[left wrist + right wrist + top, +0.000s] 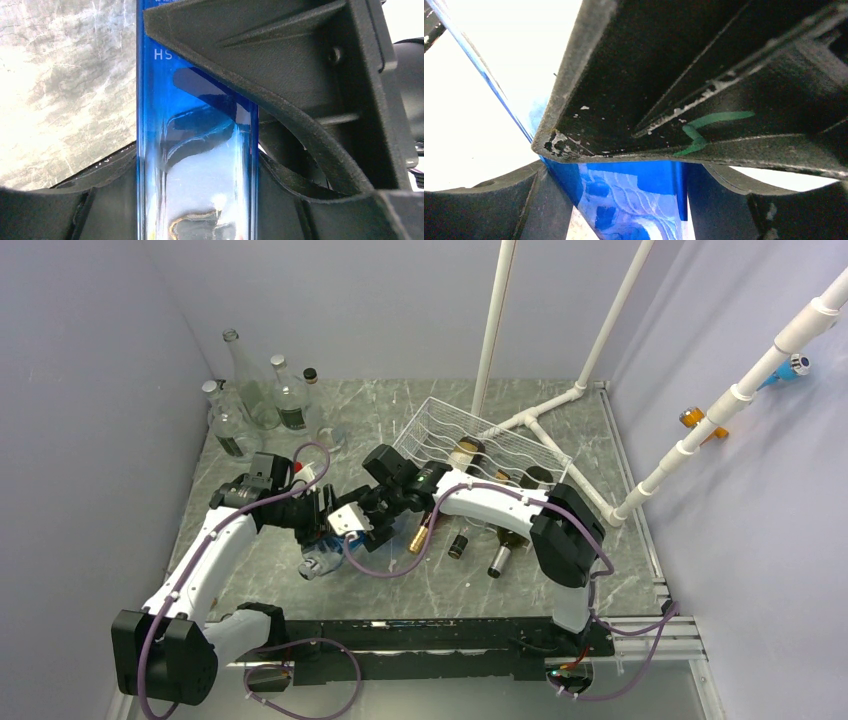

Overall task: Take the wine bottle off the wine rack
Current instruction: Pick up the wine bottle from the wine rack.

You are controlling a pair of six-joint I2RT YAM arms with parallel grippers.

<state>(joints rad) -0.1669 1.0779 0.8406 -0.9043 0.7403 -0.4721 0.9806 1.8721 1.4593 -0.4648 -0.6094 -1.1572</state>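
Three dark bottles [512, 537] in white wire wine rack [432, 425]. At its eight o'clock, blue wine bottle [197, 150] clamped in both half-closed jaws.

- You see a clear blue glass bottle [197, 165] running top to bottom through the middle of the frame, with white letters "HS" near its top.
- Your left gripper [200, 150] clamps it: one finger sits on each side of it below; the black plastic finger [300, 75] crossing it from the upper right is your right gripper's.
- Grey marbled tabletop [65, 90] shows at left.
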